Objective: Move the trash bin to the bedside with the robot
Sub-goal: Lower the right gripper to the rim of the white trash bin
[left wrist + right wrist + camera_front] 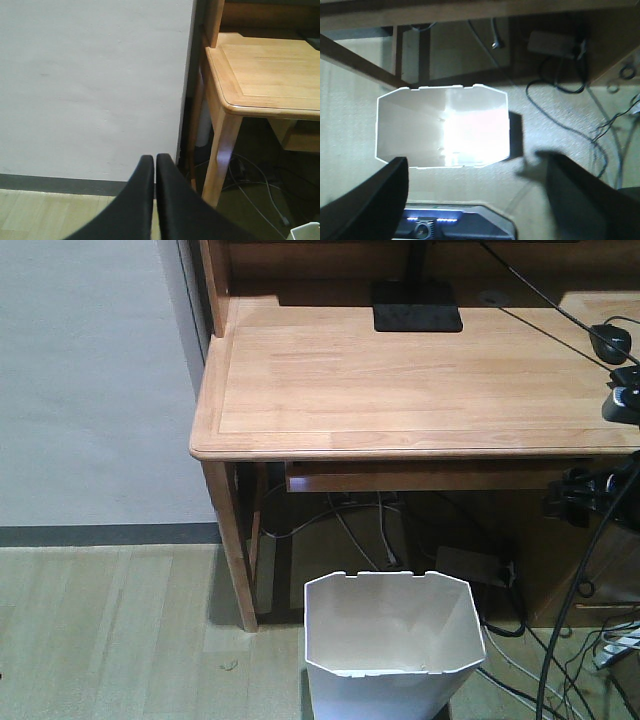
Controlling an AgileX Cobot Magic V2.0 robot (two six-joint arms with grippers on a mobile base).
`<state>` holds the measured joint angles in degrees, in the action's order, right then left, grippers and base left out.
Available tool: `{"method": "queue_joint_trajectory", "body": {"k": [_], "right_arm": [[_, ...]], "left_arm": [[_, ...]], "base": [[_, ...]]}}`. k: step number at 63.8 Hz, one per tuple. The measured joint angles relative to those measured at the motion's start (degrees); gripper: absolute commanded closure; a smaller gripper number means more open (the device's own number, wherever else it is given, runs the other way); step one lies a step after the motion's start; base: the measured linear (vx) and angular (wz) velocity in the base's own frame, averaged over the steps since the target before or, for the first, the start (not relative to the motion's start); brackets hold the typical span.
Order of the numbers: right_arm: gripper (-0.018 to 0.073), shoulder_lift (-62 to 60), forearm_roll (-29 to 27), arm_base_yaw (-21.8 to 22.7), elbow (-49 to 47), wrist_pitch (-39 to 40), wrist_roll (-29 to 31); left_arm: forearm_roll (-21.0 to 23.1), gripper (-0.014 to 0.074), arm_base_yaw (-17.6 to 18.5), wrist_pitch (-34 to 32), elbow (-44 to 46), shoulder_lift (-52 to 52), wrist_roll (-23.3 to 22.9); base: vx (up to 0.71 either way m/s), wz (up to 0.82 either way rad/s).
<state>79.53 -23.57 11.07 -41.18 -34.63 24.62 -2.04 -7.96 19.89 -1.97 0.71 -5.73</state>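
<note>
white plastic, upright and open-mouthed: finding the trash bin (390,640) standing on the pale wood floor (120,640), low in the middle of the front view, cream inside. placing it just in front of the light wooden worktop (400,380), below its front edge, to the right of the front left leg (232,540) and apart from it. noting a black monitor base (417,318) sitting at the top of the worktop, and dark cables (560,640) trailing over the floor at lower right, beside and behind the bin.

looking straight down in the right wrist view, seeing the bin centre-left, with the right claw (475,161) spread wide, one dark finger at lower left and one at lower right, holding nothing, framing the bin's near rim; not telling how far above it.

seeing the left claw (154,167) with its two black fingers pressed together on nothing, pointing toward a pale wall (90,75) and the worktop's corner, catching only a sliver of the bin at that frame's lower right corner.
</note>
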Motion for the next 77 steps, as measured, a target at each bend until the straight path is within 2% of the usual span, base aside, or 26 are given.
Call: {"method": "queue_joint_trajectory", "body": {"k": [8, 16, 28, 40, 57, 69, 77], "right_arm": [[0.0017, 7.0, -10.2, 3.6, -0.2, 2.7, 12.3], [0.0016, 13.6, -14.7, 4.4, -0.3, 6.3, 22.5], [-0.0008, 23.1, -19.4, 4.4, -0.3, 14.1, 31.2], [-0.0074, 33.2, -25.0, 4.4, -1.6, 20.5, 40.2], [-0.008, 47.0, -33.3, 4.3, -6.9, 21.1, 48.4], [-0.0077, 54.5, -34.7, 1.6, -11.3, 23.9, 52.8], [-0.0071, 59.4, -34.9, -1.2, -15.0, 25.5, 53.4]], "left_arm": [[0.0, 0.0603, 0.0, 0.0, 0.0, 0.0, 0.0], [0.0, 0.0603, 0.0, 0.0, 0.0, 0.0, 0.0], [0.0, 0.0603, 0.0, 0.0, 0.0, 0.0, 0.0], [0.0, 0.0603, 0.0, 0.0, 0.0, 0.0, 0.0], [0.0, 0.0603, 0.0, 0.0, 0.0, 0.0, 0.0], [0.0, 0.0603, 0.0, 0.0, 0.0, 0.0, 0.0], [0.0, 0.0603, 0.0, 0.0, 0.0, 0.0, 0.0]], "base": [[0.0, 0.0], [0.0, 0.0], [0.0, 0.0], [0.0, 0.0], [0.0, 0.0], [0.0, 0.0], [0.0, 0.0]]}}
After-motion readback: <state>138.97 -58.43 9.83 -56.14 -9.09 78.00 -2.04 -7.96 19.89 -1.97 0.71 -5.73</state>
